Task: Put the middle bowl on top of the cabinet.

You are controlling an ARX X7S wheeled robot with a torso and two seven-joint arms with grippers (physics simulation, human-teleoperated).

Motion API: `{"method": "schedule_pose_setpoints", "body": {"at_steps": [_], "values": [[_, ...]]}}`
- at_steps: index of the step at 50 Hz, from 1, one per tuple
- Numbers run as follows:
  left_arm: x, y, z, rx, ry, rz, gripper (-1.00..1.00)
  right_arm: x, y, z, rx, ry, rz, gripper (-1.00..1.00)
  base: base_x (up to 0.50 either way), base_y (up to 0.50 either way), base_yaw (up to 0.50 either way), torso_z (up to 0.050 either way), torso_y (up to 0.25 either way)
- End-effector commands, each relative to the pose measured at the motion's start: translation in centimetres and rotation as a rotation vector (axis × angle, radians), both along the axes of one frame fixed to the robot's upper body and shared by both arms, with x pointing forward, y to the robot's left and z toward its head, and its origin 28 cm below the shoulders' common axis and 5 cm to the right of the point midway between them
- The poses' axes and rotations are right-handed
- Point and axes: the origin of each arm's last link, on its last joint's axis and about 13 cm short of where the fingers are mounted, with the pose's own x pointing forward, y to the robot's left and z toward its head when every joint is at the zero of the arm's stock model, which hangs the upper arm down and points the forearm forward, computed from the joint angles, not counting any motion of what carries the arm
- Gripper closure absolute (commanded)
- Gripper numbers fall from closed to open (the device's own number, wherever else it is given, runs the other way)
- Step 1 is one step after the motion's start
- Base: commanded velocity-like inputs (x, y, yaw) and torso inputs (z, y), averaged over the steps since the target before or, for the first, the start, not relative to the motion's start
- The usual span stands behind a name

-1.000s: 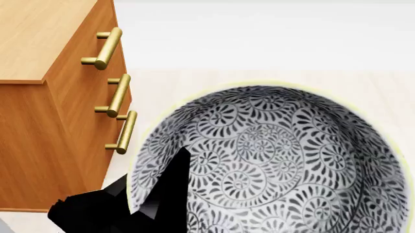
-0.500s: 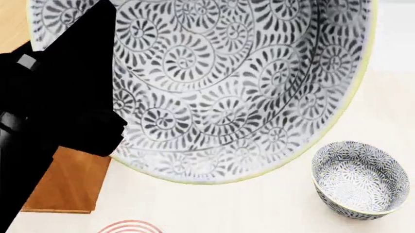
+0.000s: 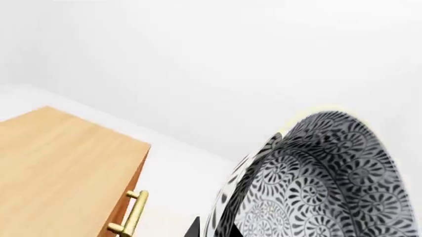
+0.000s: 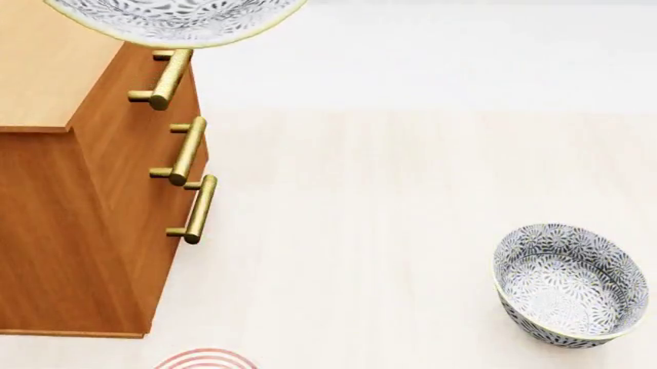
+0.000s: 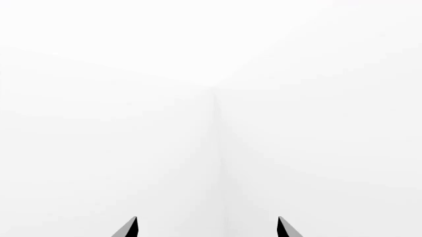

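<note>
Two patterned bowls show in the head view. The middle bowl hangs at 11 o'clock, over the front edge of the one cabinet, above its three brass handles. A second bowl sits on the table at 4 o'clock; a red-ringed plate peeks in at 6. The left claw is barely visible beside the bowl, grip unclear. The right claw is spread apart, empty.

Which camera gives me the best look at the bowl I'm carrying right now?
The left wrist view: the middle bowl fills its corner close up, patterned wall and pale rim clear, beside the cabinet top. The head view catches only a cropped slice of it at the frame's upper edge. The right wrist view shows none.
</note>
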Motion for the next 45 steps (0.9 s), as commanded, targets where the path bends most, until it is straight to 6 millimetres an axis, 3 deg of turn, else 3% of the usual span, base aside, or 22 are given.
{"method": "schedule_pose_setpoints", "body": {"at_steps": [1, 6, 17, 23, 25, 32, 37, 45], "values": [[6.4, 3.1, 2.6, -0.121, 0.198, 0.407, 1.00, 0.1, 0.0, 0.0, -0.002, 0.000, 0.000, -1.00, 0.00, 0.00, 0.00, 0.000, 0.000], [9.5, 4.8, 2.0, -0.214, 0.325, 0.510, 1.00, -0.1, -0.1, 0.1, 0.003, -0.007, -0.003, -1.00, 0.00, 0.00, 0.00, 0.000, 0.000], [13.5, 8.0, 1.3, -0.466, 0.523, 0.650, 1.00, 0.0, 0.2, 0.2, 0.003, -0.008, -0.004, -1.00, 0.00, 0.00, 0.00, 0.000, 0.000], [14.0, 9.2, 1.7, -0.557, 0.505, 0.646, 1.00, -0.3, 0.3, 0.3, 0.003, -0.012, -0.007, -1.00, 0.00, 0.00, 0.00, 0.000, 0.000], [14.2, 10.0, 2.4, -0.665, 0.490, 0.602, 1.00, -0.3, 0.4, 0.3, 0.002, -0.012, -0.008, -1.00, 0.00, 0.00, 0.00, 0.000, 0.000], [14.3, 11.5, 3.8, -0.762, 0.478, 0.587, 1.00, -0.3, 0.6, 0.4, -0.001, -0.007, -0.003, -1.00, 0.00, 0.00, 0.00, 0.000, 0.002], [14.4, 12.3, 3.3, -0.856, 0.440, 0.580, 1.00, -0.5, 0.5, 0.5, -0.001, -0.010, -0.002, -1.00, 0.00, 0.00, 0.00, 0.000, 0.000], [15.3, 13.3, 1.6, -0.862, 0.397, 0.634, 1.00, -0.8, 0.4, 0.6, -0.005, -0.011, -0.002, -1.00, 0.00, 0.00, 0.00, 0.000, 0.000]]}}
